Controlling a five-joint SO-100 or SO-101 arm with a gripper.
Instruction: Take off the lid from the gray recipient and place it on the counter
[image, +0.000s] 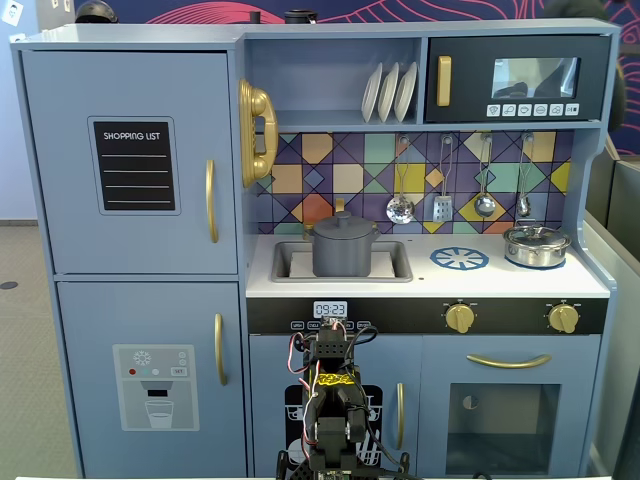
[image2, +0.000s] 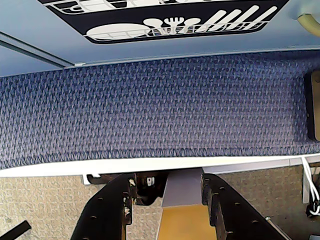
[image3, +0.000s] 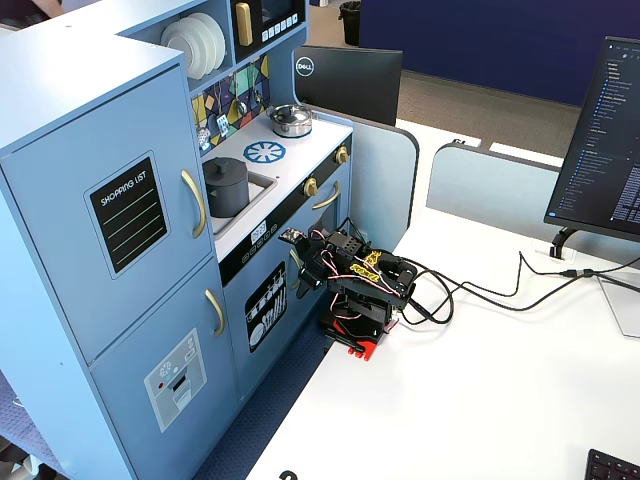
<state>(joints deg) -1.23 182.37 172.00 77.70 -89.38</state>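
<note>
Gripper (image2: 167, 192): jaws parted a little and holding nothing, arm folded low in front of the toy kitchen, pointing down at the blue carpet, so no reach has begun
Lid (image: 343, 226): seated flat on the gray recipient (image: 345, 255), knob up, at about 12 o'clock from the arm in the front fixed view
Gray recipient: stands in the recessed sink, which keeps it from sliding
Counter (image: 430, 278): bare white strip near the burner mark (image: 459, 259), at 3 o'clock from the pot, looks the likely drop spot
Steel pot (image: 536, 246): far right, not the target

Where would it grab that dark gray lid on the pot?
Probably by the small knob at the centre of the lid, coming straight down from above: the lid sits flat on the gray pot in the sink, and its rim looks flush, offering little edge.
</note>
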